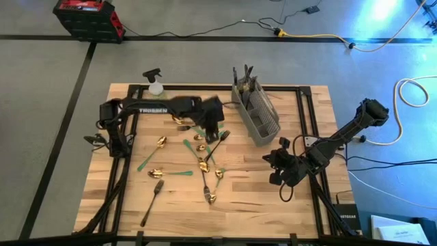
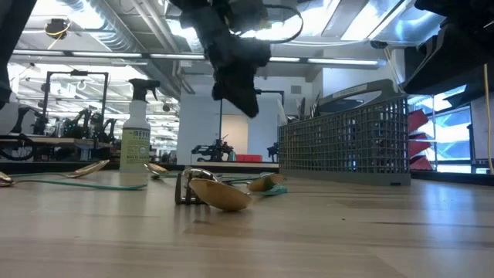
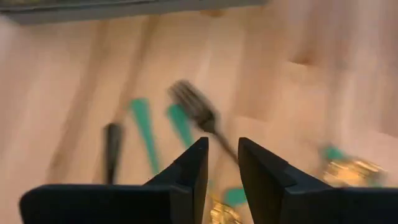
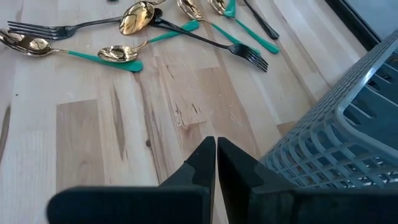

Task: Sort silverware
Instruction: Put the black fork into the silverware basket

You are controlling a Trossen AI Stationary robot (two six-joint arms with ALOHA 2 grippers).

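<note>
Fork (image 3: 200,112), dark, lies on table just ahead of left hand (image 3: 222,163), fingers slightly apart, apparently holding nothing.

White capitals reading "TROSSEN" stand on the dark left arm (image 1: 153,109) where it lies along the table's far edge, by the far-left corner — the clearest lettering in view. White print runs along a dark box (image 1: 347,215) on the floor just off the table's near-right corner; it looks like "NETGEAR", though the letters are small. The spray bottle (image 2: 136,147) near the table's far edge carries a pale label with print and a dark band — too small to read. Nothing readable shows in either wrist view.
</note>
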